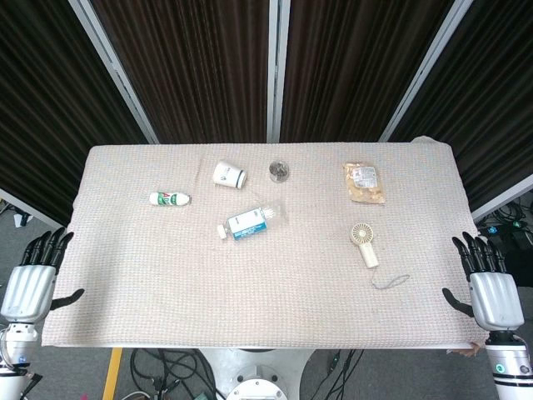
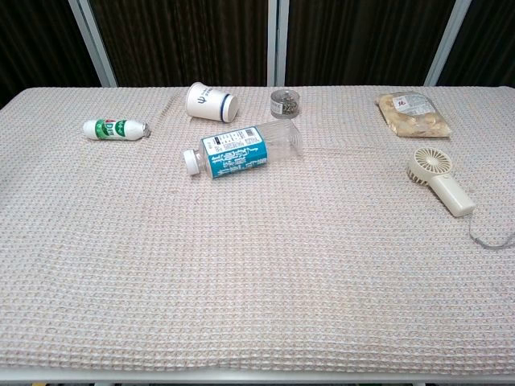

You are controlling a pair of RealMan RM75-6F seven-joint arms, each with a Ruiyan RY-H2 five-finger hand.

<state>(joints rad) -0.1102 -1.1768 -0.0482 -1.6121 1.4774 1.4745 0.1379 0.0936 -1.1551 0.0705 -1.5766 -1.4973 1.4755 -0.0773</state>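
My left hand (image 1: 33,279) hangs off the table's left edge, fingers spread and holding nothing. My right hand (image 1: 490,285) hangs off the right edge, likewise spread and empty. Neither hand shows in the chest view. On the cloth lie a clear plastic bottle (image 1: 250,222) (image 2: 241,149) with a blue label, on its side; a white paper cup (image 1: 228,174) (image 2: 212,103), tipped over; and a small white tube (image 1: 170,198) (image 2: 116,129) with a green label. A cream hand-held fan (image 1: 365,244) (image 2: 438,180) with a cord lies nearest my right hand.
A beige waffle-weave cloth (image 1: 166,283) covers the table. A small clear jar (image 1: 279,171) (image 2: 285,103) stands at the back centre. A bag of snacks (image 1: 364,182) (image 2: 411,113) lies at the back right. Dark curtains and metal posts stand behind. Cables lie on the floor in front.
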